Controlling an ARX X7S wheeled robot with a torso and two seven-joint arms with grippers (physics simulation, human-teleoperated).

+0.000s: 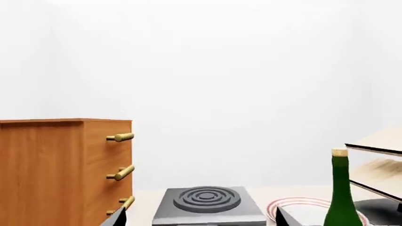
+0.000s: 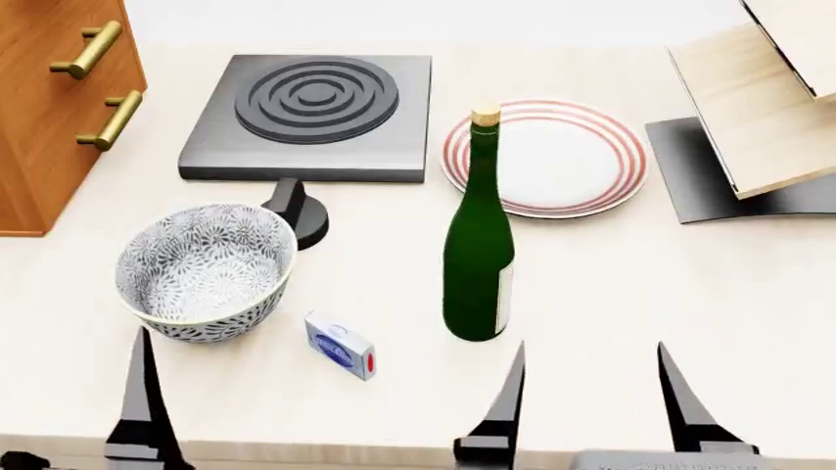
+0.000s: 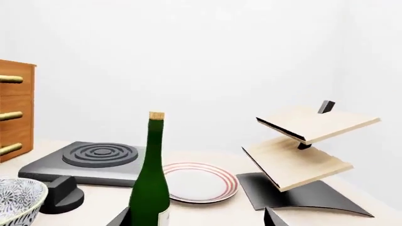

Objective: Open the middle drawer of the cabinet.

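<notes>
Drawers on the cabinet (image 1: 63, 172) are all flush with its front, the middle drawer (image 1: 100, 173) included, its brass handle (image 1: 121, 173) sticking out untouched between the alike handles above and below. In the head view the cabinet (image 2: 53, 108) stands at the table's far left corner, just left of the hotplate (image 2: 313, 117).

Both grippers hover low at the near edge of the table (image 2: 627, 294), well apart from the cabinet. The left gripper (image 2: 320, 401) has its fingers (image 2: 144, 401) spread wide, released and holding nothing; the right gripper (image 2: 594, 397) likewise stands parted and bare, its fingertips (image 2: 679, 392) pointing toward the far side.

A patterned bowl (image 2: 207, 269) sits near the left gripper, with a black knob (image 2: 298, 211) just behind it, in front of the hotplate. A small white and blue box (image 2: 340, 346) lies beside the bowl. A green bottle (image 2: 480, 245) stands upright mid-table, and a red-rimmed plate (image 2: 549, 157) lies behind it. At the far right, a rack (image 3: 301, 150) of pale tilted boards rests on a black base.
</notes>
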